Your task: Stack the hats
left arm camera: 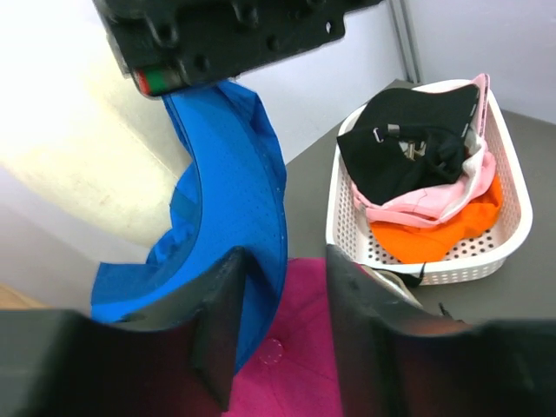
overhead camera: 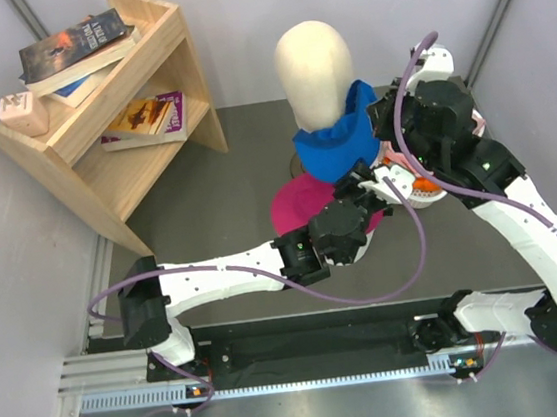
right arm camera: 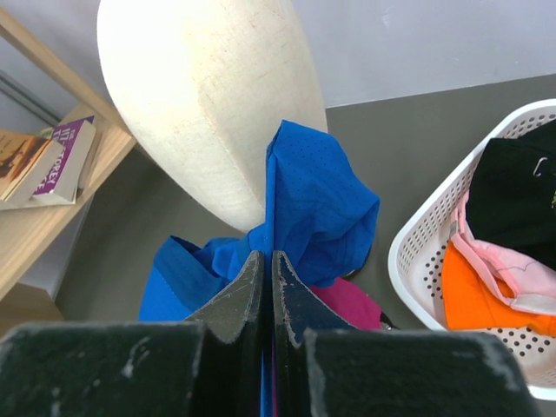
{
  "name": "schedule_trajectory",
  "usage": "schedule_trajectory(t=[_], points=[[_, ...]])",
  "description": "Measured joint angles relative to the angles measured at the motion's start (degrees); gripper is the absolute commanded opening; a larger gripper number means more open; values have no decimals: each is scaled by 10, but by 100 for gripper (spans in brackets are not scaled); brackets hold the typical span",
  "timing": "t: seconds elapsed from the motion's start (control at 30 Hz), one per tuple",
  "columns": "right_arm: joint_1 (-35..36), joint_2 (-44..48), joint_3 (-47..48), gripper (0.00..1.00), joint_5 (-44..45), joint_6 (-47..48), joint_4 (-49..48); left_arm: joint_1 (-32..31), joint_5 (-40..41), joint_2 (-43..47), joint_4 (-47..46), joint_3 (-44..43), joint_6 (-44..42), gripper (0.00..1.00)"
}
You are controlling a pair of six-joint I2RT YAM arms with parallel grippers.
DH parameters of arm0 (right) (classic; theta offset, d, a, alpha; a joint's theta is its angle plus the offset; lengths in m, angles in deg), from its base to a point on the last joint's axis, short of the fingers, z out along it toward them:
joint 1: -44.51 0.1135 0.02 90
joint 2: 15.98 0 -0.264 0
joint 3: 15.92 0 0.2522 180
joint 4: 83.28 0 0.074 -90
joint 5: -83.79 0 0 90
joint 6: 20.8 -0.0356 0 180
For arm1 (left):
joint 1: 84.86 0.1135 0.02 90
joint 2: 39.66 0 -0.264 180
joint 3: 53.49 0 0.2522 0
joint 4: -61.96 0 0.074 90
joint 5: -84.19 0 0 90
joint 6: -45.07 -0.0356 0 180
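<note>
Half open, the left fingers touch the blue hat at its edge; the right fingers are pinched shut on it.

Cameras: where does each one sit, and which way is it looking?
Top external: high above and behind, looking down at the table; the left arm and right arm show, bases at the bottom.
Left wrist: on the left arm, looking past the open left pincer at the blue hat and white basket.
Right wrist: on the right arm, looking along the right pincer, shut on the blue hat, toward the mannequin head.
Shared: both wrist views show the blue hat, white basket and magenta hat.
</note>
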Motion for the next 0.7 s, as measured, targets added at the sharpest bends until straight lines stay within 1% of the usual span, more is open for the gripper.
schedule_trajectory(t=[0.03,0.13,0.17,0.3,0.33,0.43,0.47,0.5,0.53,0.6,0.63,0.7], points=[[0,1,0,0,0,0,0,0,3,-2,-1,0,-3,22],[0,4,0,0,3,0,-2,1,10,-3,-7,0,-7,8],[0,4,0,0,4,1,-3,1,10,-3,-8,0,-9,0],[0,4,-1,4,10,2,-3,3,10,-3,-6,-1,-6,0],[0,4,-2,6,11,4,-3,4,7,-3,-3,-1,-3,0],[0,4,-2,2,15,7,-3,9,-11,5,9,-1,22,0],[0,5,-2,2,16,9,-4,12,-22,10,19,-1,36,0],[0,8,-3,5,18,10,-4,17,-36,17,30,-1,50,0],[0,11,-6,27,20,10,-9,22,-52,24,42,-1,67,0],[0,18,-9,61,21,15,-17,35,-88,42,66,-1,101,0],[0,20,-9,81,20,11,-21,41,-103,48,72,-1,120,0],[0,30,-9,91,15,16,-25,61,-134,64,91,-1,162,0]])
